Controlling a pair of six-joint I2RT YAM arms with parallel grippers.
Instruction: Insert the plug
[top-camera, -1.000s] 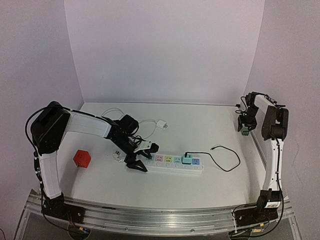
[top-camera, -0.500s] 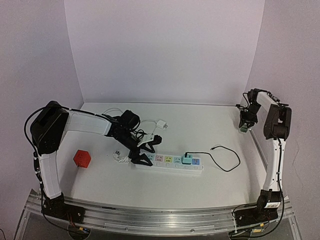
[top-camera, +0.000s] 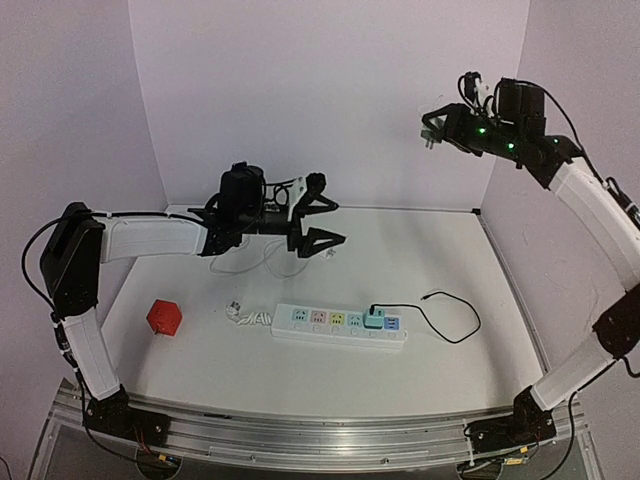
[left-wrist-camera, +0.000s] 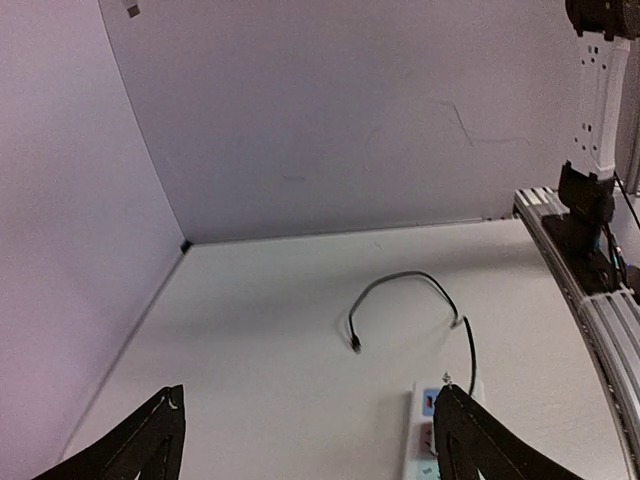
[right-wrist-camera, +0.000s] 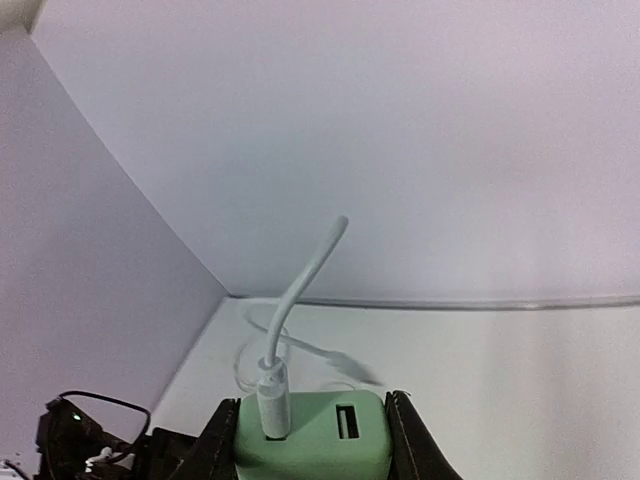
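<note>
Both our arms have risen since a second ago.
Top view: left gripper (top-camera: 327, 211) released, jaws wide, power strip (top-camera: 340, 323) below them; right gripper (top-camera: 432, 131) held high. Left wrist: the strip's end lies beside one jaw. Right wrist: we clench the green plug (right-wrist-camera: 312, 432) between the jaws, its white cable (right-wrist-camera: 291, 318) pointing away from them.

Red cube (top-camera: 164, 318) on white table (top-camera: 440, 260), loose white cable (top-camera: 232, 268), possibly coiled, behind

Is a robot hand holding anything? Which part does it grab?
The right gripper pinches the green plug by its two sides. The left gripper is open and holds nothing.
</note>
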